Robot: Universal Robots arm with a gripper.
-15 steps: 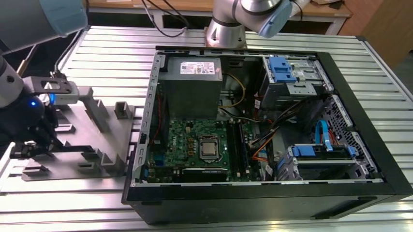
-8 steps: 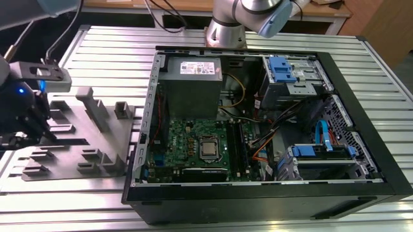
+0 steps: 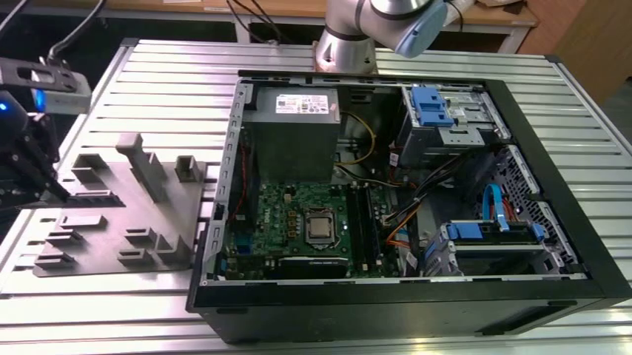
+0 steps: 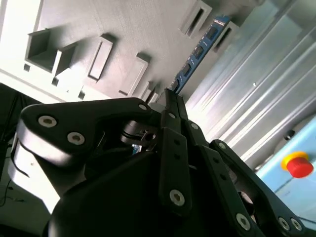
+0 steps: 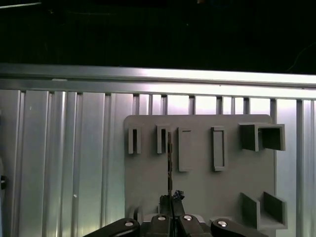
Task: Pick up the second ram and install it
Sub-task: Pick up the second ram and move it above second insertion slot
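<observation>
One long, thin, flat memory stick, the second ram (image 4: 197, 54), a blue-green board with dark chips, is pinched at one end by the black linkage gripper (image 4: 170, 96). The jaws are drawn together on that end, and the rest of the stick reaches out free past the fingertips. In the first wrist view the second ram (image 5: 170, 163) shows edge-on as a thin dark line running away from the gripper (image 5: 170, 200).

The stick hangs over the grey plastic tray with upright blocks (image 4: 123, 29); its free end lies just beside two narrow slotted blocks (image 5: 162, 139) near the tray's left edge in the exterior view. Whether the stick touches the tray cannot be told.

In the exterior view the gripper (image 3: 29, 177) stands at the exterior view's left edge, over the left side of the grey tray (image 3: 99, 237). The tray rests on a ribbed aluminium table (image 3: 148, 66), just beside an open black computer case (image 3: 593, 244) on the exterior view's right.

Inside the case a big green square circuit board (image 3: 286, 222) lies on the near side; a grey power-supply box (image 3: 291, 140) sits beyond it, and blue plastic drive brackets (image 3: 431, 107) sit towards the right. The arm's silver and blue joint (image 3: 395, 18) rises at the table's far edge.

A red round button (image 4: 298, 165) shows beyond the table in the second wrist view.
</observation>
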